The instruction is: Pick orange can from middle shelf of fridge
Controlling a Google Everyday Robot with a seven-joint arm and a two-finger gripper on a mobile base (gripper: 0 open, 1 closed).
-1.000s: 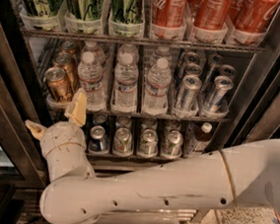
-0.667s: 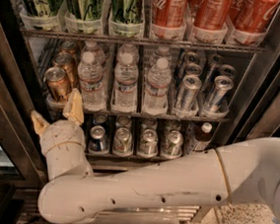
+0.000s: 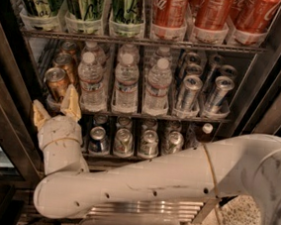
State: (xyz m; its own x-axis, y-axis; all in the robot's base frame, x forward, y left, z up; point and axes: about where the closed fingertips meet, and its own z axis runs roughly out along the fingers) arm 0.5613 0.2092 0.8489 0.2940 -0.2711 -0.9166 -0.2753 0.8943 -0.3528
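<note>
The fridge (image 3: 262, 86) stands open in front of me. Its middle shelf (image 3: 179, 118) holds three lanes of water bottles (image 3: 127, 78), slim silver cans (image 3: 188, 91) on the right and a lane of orange cans on the left. The front orange can (image 3: 57, 82) is upright, with two more behind it (image 3: 66, 62). My gripper (image 3: 56, 107) is open, just below and in front of that can, fingers pointing up. The right finger (image 3: 72, 102) overlaps the can's lower right side; the left finger (image 3: 39, 113) is lower and to the left, clear of the can.
Tall green cans (image 3: 86, 0) and red Coca-Cola cans (image 3: 210, 9) fill the rack above. Small blue and silver cans (image 3: 123, 142) sit on the rack below, behind my wrist. The dark door frame (image 3: 5, 121) runs close on the left. My white arm (image 3: 173, 182) crosses the fridge's base.
The gripper has moved a little to the left and up, closer beneath the front orange can. The fingers remain spread.
</note>
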